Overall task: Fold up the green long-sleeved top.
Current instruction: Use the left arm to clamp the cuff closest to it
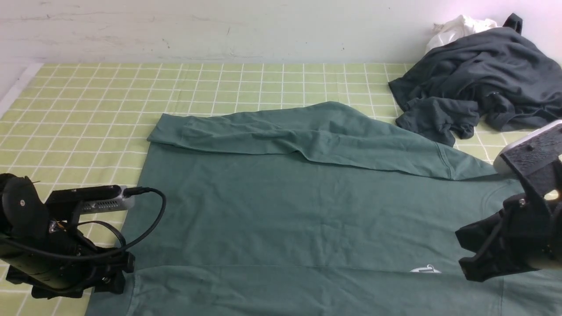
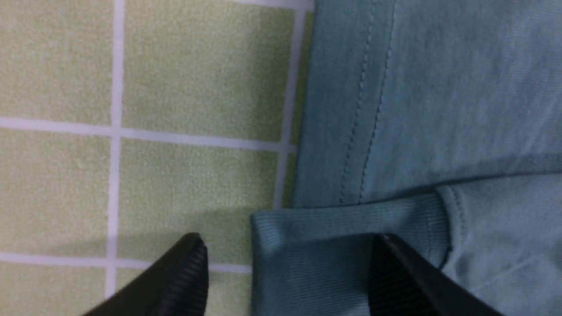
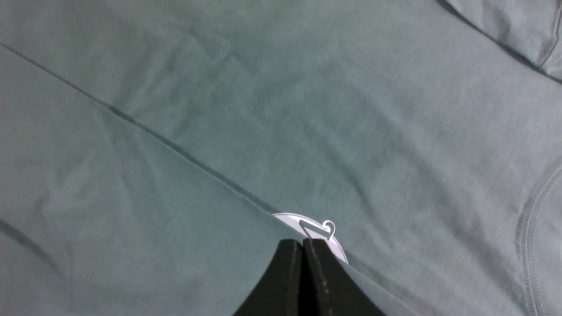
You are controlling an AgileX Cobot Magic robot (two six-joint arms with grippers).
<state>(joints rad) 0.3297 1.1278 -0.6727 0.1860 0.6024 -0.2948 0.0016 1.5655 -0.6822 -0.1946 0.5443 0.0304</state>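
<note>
Looking at the front view: green long-sleeved top [image 1: 285,210] is spread flat on the checked mat [image 1: 88,96], centre through 6 o'clock, with one sleeve [image 1: 263,131] folded across its far edge. A dark grey garment [image 1: 483,74] is heaped at 2 o'clock, just beside the top's shoulder, with a white cloth [image 1: 456,28] behind it. Left gripper [image 1: 109,272] sits at 8 o'clock by the top's corner. Right gripper [image 1: 474,254] is at 4 o'clock, near the white logo [image 1: 426,270]. Left wrist view: jaws wide apart, one finger [image 2: 184,276] over mat, the other over the ribbed cuff [image 2: 329,219], nothing gripped. Right wrist view: jaws pressed together, nothing between them, tip just over the logo; contact with the fabric unclear.
</note>
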